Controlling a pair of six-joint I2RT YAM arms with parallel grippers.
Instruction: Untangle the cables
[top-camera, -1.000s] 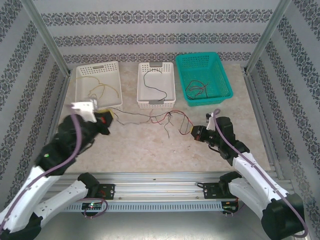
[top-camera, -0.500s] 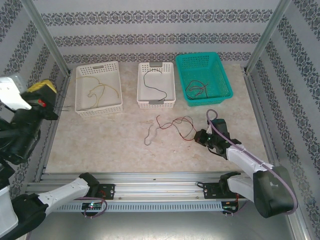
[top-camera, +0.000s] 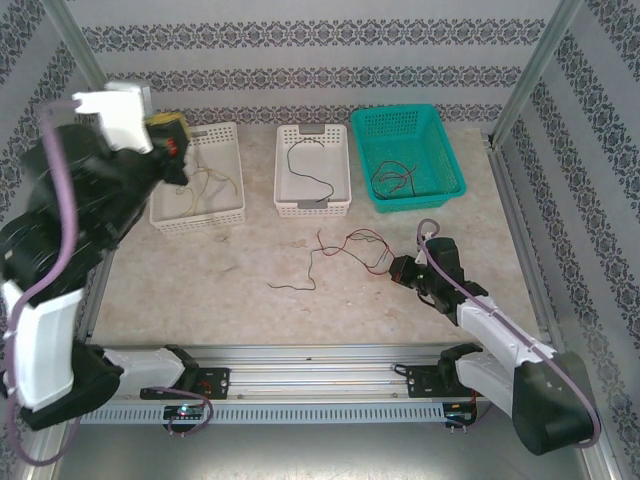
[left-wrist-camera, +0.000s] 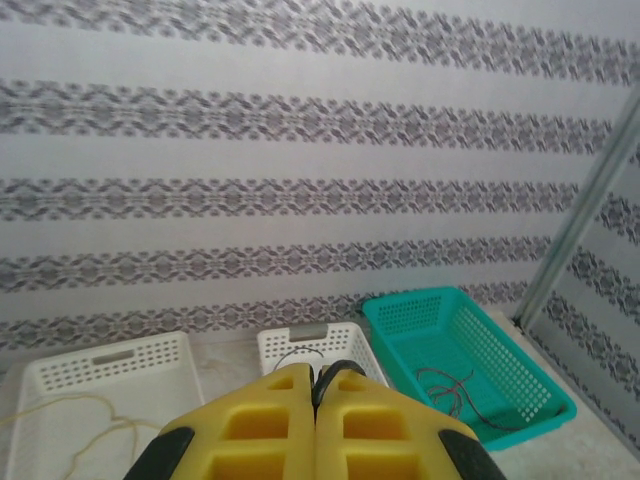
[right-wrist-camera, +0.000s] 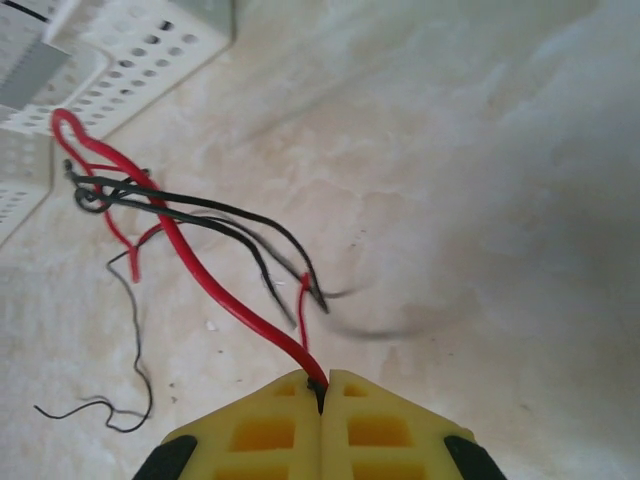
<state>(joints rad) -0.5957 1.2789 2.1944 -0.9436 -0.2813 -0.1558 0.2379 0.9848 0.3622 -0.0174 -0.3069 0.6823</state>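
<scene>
Loose cables lie tangled on the table ahead of the baskets: a red one, two dark ones and a thin dark strand trailing left. My right gripper sits low at the tangle's right end, shut on the red cable's end. High above the left white basket my left gripper is shut, and a short dark cable loop pokes out between its yellow fingertips. Yellow cables lie in that basket.
A middle white basket holds a dark cable. The teal basket on the right holds red and dark cables. Patterned walls and metal posts close in the table on three sides.
My left arm swung up and over the left white basket. The thin dark strand on the table slid left and flattened. The right gripper kept its hold and barely moved.
</scene>
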